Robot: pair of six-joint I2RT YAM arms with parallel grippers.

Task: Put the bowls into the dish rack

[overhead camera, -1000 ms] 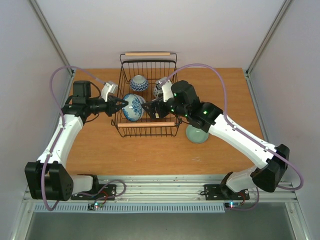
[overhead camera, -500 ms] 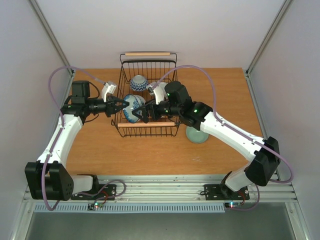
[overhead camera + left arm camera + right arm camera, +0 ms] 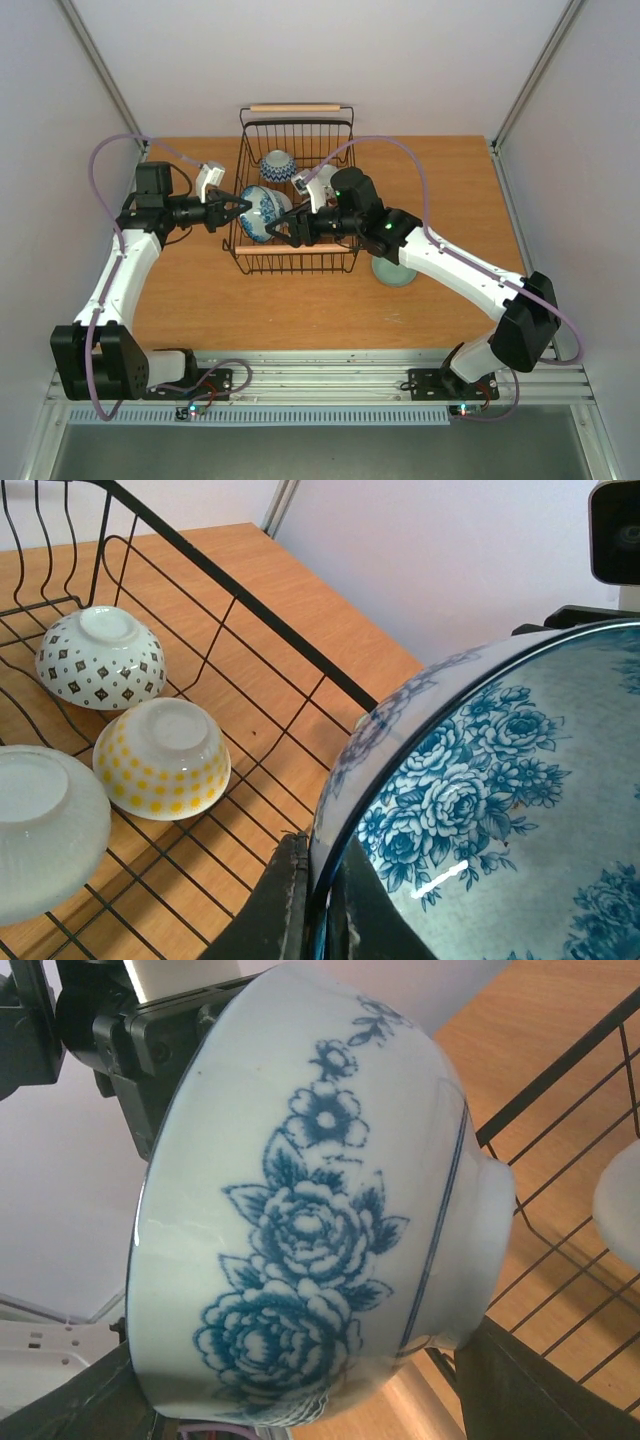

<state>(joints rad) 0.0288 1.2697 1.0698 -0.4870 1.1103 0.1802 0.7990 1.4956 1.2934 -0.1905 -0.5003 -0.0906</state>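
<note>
Left gripper [image 3: 240, 207] clamps blue-rose bowl [image 3: 262, 213]; right gripper [image 3: 283, 232] straddles it, grip unclear. Left wrist only: three upturned bowls [image 3: 162, 757] beyond jaws. Wood table [image 3: 300, 310], white walls [image 3: 330, 50].

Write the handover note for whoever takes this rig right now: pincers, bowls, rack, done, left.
Left pincer: shut on the rim of the white ceramic bowl with blue roses, held on its side over the black wire dish rack.
Right pincer: straddling that bowl, rim to foot; grip unclear.
Done: upside down in the rack, a diamond-dotted bowl, a yellow-dotted bowl, a plain white bowl.
Left: lower the rose bowl in; load the pale green bowl on the table right of the rack.
</note>
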